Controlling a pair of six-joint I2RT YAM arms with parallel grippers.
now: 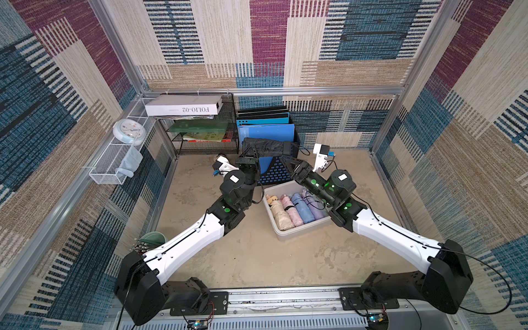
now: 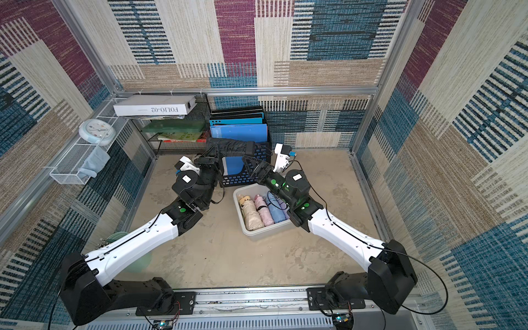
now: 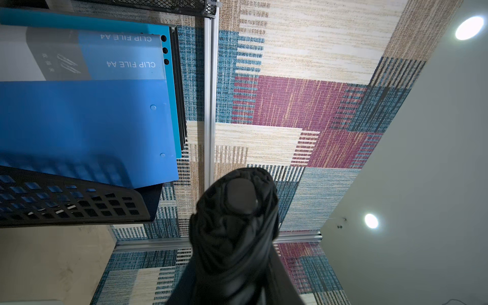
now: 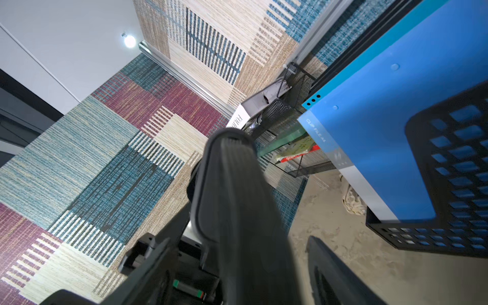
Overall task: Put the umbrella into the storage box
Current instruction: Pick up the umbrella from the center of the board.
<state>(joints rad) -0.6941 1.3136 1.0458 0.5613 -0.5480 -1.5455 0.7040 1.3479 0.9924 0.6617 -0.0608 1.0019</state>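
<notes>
Above the back middle of the surface, just in front of the black file holder (image 1: pixel 274 171), the black umbrella (image 1: pixel 265 147) hangs level in the air. The left pincer (image 1: pixel 253 152) is clamped on one end. The right pincer (image 1: pixel 287 161) stands open astride the handle end, its jaws clear of it in the right wrist view. I judge the carry falls to the right arm alone. Held by one end, the umbrella may droop, so it should travel slowly and turn to lie along the others. It should come down only once the right arm has it over the storage box (image 1: pixel 288 235), which sits just right of the surface's centre. Any room left inside is hidden under that arm. Counted: one black umbrella aloft; four folded in the box, a beige one (image 1: pixel 281 217), a pink one (image 1: pixel 292 213), a blue one (image 1: pixel 303 210) and a lilac one (image 1: pixel 313 211); one box; two pincers.
</notes>
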